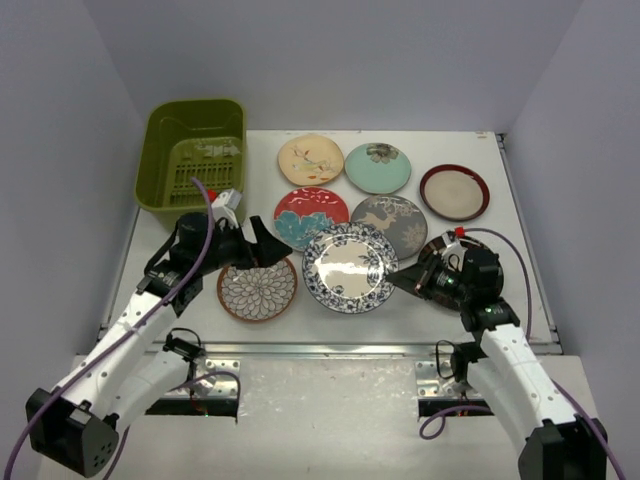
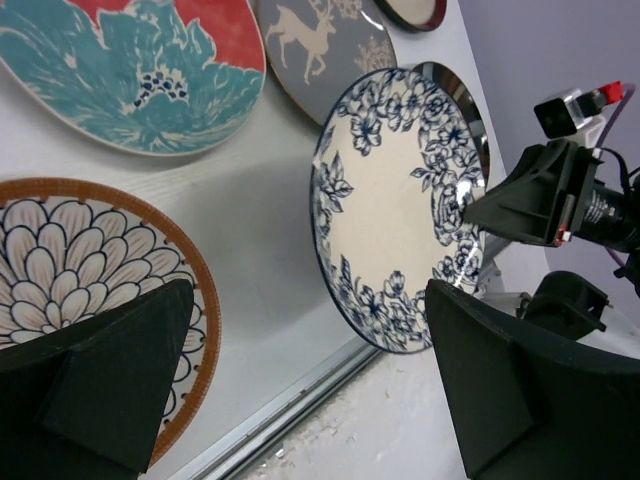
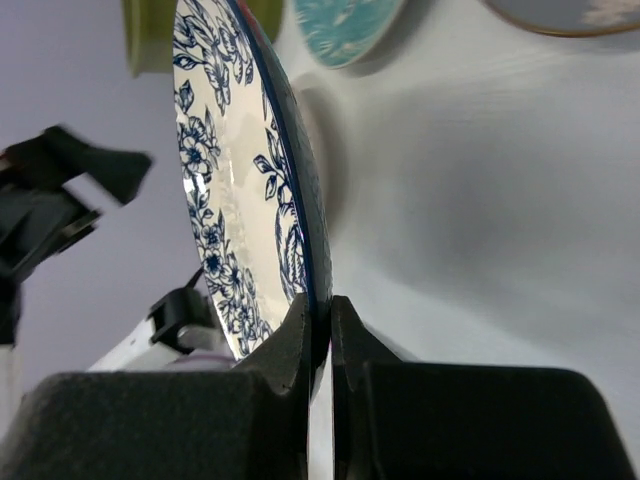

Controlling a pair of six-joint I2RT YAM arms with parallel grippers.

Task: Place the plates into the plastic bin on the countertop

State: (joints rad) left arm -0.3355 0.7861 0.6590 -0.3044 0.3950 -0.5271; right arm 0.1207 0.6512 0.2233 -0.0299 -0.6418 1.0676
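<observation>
Right now the right pincer (image 1: 396, 283) is clamped on the right rim of the blue floral plate (image 1: 350, 267), which is held in the air near the middle of the table's (image 1: 505, 290) near edge. The right wrist view shows that rim nipped tight between the two fingers (image 3: 290, 335). The plate looks tilted, all of it raised off the table. The left pincer (image 1: 264, 248) hovers with its jaws wide apart and holds nothing. It hangs between the blue floral plate and the brown-rimmed petal plate (image 1: 258, 289), which lies flat toward the left end of the near edge.

The plastic bin (image 1: 160, 150) stands at the far left corner of the table, with no plate in it. Five more plates lie flat farther back: a cream one (image 1: 310, 158), a mint one (image 1: 377, 167), a dark-red-rimmed one (image 1: 454, 191), a red one with a teal flower (image 1: 310, 214) and a grey deer one (image 1: 389, 222).
</observation>
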